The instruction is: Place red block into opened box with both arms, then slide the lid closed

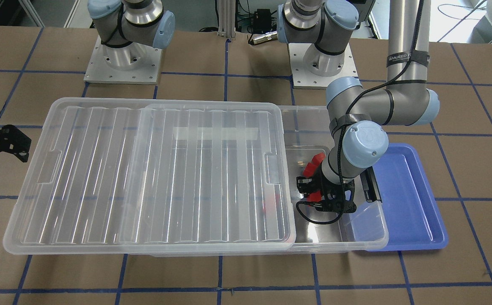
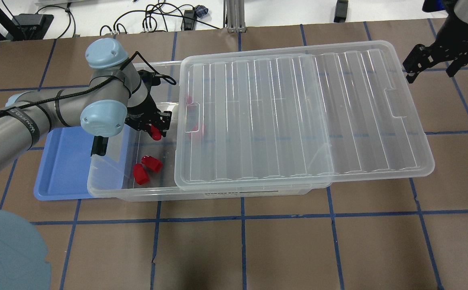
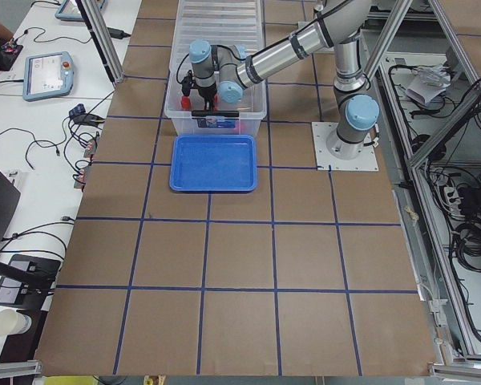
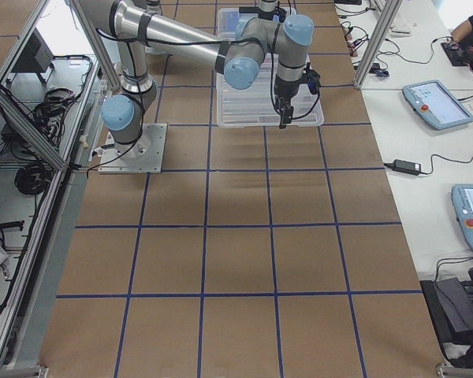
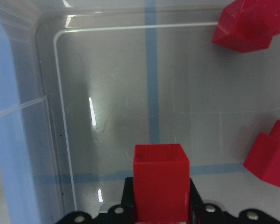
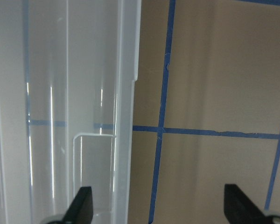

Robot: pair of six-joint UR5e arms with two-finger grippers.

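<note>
Left gripper [image 2: 154, 129]: you see it clamped on the red block [image 5: 161, 179], low inside the box [image 2: 113, 191] at its uncovered 9 o'clock end.
Lid [image 2: 298, 117]: covers the rest and overhangs at 3 o'clock.
Open room: loose red blocks [image 2: 140, 174] lie at the gripper's 6 o'clock.
Right gripper [image 6: 158, 210]: spread apart, one finger over the lid's short edge and one over the table.

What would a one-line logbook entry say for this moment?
left end effector: shut on red block, over box | lid: partly open | right end effector: open, at lid's edge
</note>
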